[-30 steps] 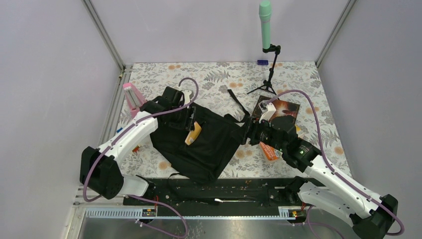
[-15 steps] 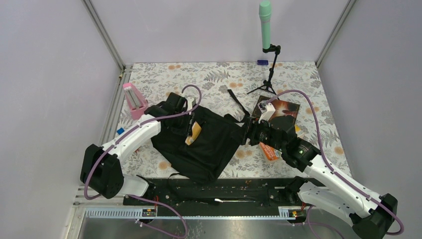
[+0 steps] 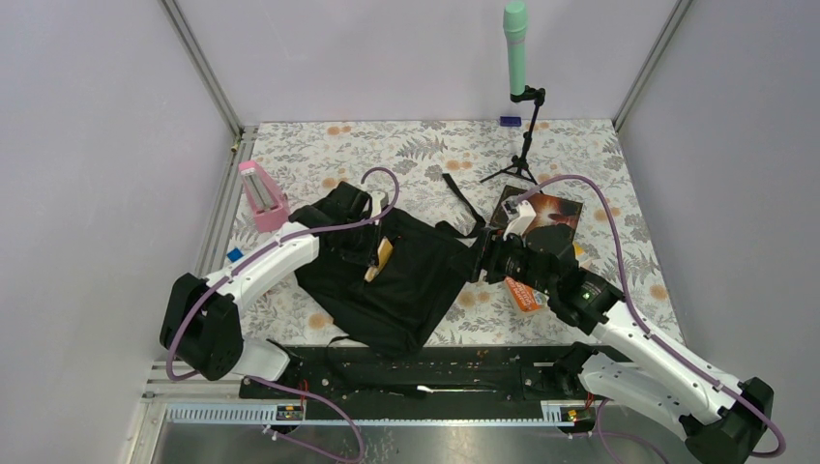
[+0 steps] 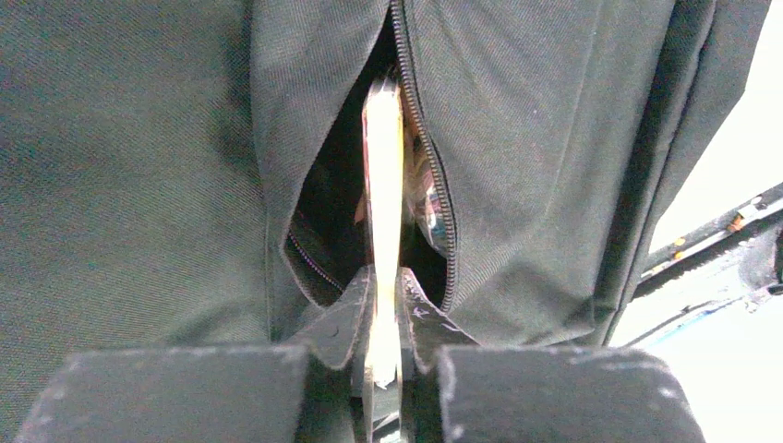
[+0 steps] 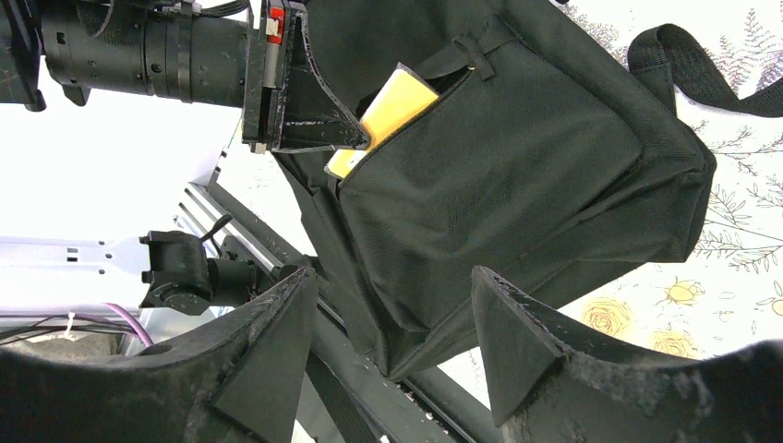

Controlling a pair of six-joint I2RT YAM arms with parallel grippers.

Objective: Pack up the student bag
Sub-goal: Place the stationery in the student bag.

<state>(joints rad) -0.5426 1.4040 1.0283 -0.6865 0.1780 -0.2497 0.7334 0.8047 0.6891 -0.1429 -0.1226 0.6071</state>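
Left gripper (image 4: 385, 305) has clamped onto one thin yellow card (image 4: 383, 185), half inside the front pocket (image 5: 480, 175) of one student bag (image 3: 406, 280). Right gripper (image 5: 395, 281) open, empty, beside the bag.

Left arm (image 3: 280, 253) shifted right, forearm now farther over bag (image 3: 416, 280). Left gripper (image 4: 383, 309) jaws, wide before, now closed onto near edge of yellow card (image 4: 383, 166) at pocket (image 4: 328, 217) mouth. Card turned more edge-on in top view. Pink object (image 3: 259, 193) now clear of arm.

Student bag (image 3: 406, 285) on desk (image 3: 309, 155), under left tool (image 4: 383, 309), left of right tool (image 3: 481, 259); flat item (image 4: 383, 185) in its pocket (image 5: 517, 157), ahead of left tool; book (image 3: 553, 210) behind right tool.
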